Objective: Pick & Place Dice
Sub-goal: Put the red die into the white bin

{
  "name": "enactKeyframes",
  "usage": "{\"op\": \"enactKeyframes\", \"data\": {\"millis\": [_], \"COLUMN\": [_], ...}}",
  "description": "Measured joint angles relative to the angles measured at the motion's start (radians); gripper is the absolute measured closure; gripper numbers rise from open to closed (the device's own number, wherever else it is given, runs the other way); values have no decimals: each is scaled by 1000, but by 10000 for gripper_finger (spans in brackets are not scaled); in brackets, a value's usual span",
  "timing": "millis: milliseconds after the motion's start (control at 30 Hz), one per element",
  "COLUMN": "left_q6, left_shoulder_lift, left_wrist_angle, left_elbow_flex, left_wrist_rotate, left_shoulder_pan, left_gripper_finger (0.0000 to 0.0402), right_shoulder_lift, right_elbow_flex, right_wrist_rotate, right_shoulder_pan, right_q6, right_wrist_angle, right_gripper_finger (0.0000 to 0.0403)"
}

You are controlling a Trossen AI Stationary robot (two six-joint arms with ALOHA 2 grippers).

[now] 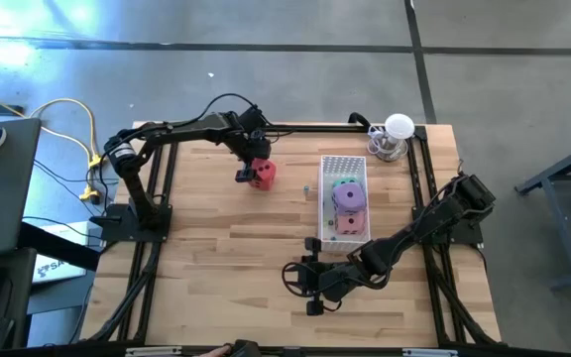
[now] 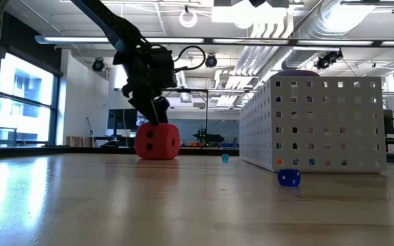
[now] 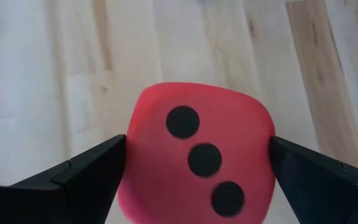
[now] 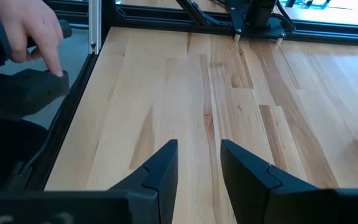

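Two dark jointed arms (image 1: 181, 129) with looping black cables and wedge-shaped black fingers (image 3: 73, 180).

Apart from large printed letters on a white box at the left, no words, brands or written numbers can be read anywhere. The only other signs are dark pips: the red die (image 3: 197, 158) shows a face of three in a diagonal row, and seen level across the table it shows two pips on the side facing the camera. The dice in the white bin (image 1: 326, 198) beside it also carry pips, too small to count.
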Motion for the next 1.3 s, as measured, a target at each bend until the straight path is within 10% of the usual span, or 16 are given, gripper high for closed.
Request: {"op": "enactKeyframes", "data": {"millis": [1300], "left_q6": [-173], "left_shoulder_lift": [141], "left_wrist_angle": [120], "left_elbow_flex": [1], "left_wrist_rotate": [339], "left_shoulder_pan": [53], "left_gripper_finger": [28], "right_shoulder_lift": [0], "right_elbow_flex": [0], "right_wrist_rotate": [0], "right_shoulder_pan": [0], "right_q6": [0], "right_wrist_angle": [0], "right_gripper_finger": [291]}}
